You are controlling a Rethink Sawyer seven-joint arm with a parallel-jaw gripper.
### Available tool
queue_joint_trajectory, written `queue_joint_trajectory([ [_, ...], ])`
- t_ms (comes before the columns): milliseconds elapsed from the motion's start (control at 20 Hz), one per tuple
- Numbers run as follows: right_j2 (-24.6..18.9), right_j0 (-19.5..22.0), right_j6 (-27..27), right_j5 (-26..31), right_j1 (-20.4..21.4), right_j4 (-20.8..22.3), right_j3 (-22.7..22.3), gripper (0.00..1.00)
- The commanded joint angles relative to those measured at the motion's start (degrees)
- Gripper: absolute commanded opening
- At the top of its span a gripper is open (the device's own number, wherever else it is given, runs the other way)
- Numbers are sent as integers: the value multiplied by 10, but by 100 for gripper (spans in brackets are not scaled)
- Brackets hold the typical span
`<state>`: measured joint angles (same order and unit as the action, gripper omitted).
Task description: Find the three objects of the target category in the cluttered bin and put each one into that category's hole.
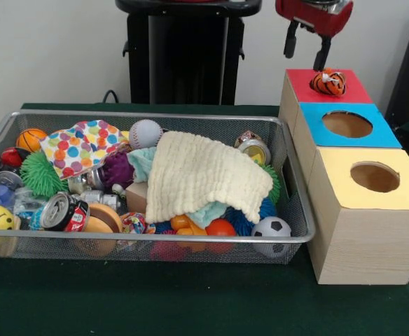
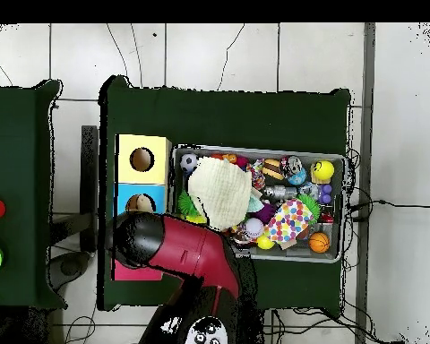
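An orange striped tiger toy (image 1: 328, 82) sits on the red-topped box (image 1: 351, 91), over its hole and covering it. The gripper (image 1: 307, 47) hangs just above, fingers spread apart and empty. The wire mesh bin (image 1: 190, 240) (image 2: 339, 255) stands beside the boxes on the dark green table (image 1: 190, 301) (image 2: 254, 116), with a cream cloth (image 1: 204, 175) (image 2: 219, 193) lying over its clutter. White wall behind. In the overhead view the red arm (image 2: 196, 255) reaches from the base across to the red-topped box.

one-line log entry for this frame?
gripper: open, above red-topped box | tiger toy: sitting on hole | bin: cluttered
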<state>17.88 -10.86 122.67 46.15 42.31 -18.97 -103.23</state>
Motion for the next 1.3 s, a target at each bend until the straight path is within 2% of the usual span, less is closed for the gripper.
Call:
queue_joint_trajectory([
  [50,-79,12,63,-58,-48,-17,-72,100],
  [500,-101,-3,83,-92,-65,-24,-76,100],
  [1050,-107,-36,124,-89,-85,-43,-48,100],
  [1300,-109,-47,129,-116,-104,-48,-47,100],
])
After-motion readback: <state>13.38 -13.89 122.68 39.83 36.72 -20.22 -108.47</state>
